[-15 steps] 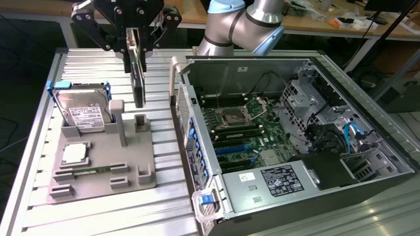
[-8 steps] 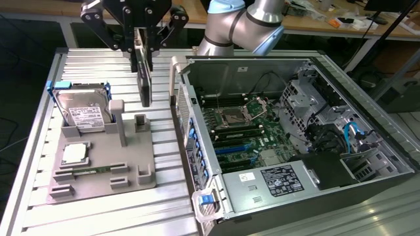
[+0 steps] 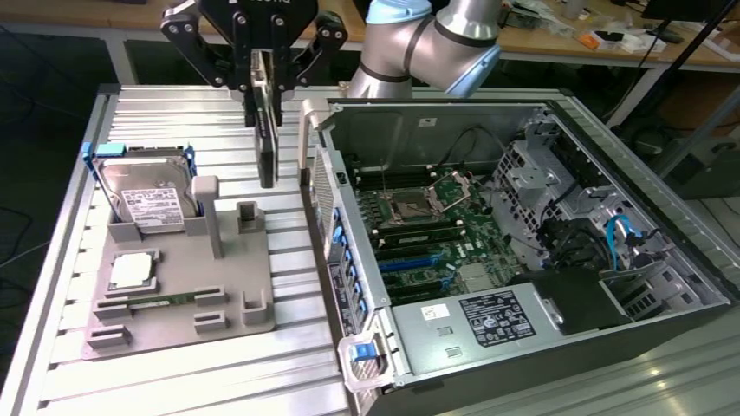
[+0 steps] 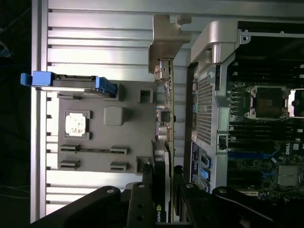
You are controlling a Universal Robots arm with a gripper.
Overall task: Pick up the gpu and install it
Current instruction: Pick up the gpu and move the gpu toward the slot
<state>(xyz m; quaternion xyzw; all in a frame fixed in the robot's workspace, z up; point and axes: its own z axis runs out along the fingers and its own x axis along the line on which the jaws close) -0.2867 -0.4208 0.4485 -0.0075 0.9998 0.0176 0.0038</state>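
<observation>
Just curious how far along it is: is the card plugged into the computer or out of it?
Out. The gripper holds the gpu upright above the table, beside the open case.

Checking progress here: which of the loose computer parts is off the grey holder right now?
The gpu, hanging edge-on in the gripper; the hard drive and processor chip sit on the holder.

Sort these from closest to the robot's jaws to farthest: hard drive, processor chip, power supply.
Exterior view, from the gripper, jaws shut on the gpu:
1. Hard drive, back of the grey tray.
2. Processor chip, mid-tray.
3. Power supply, in the case, exterior view's right.
</observation>
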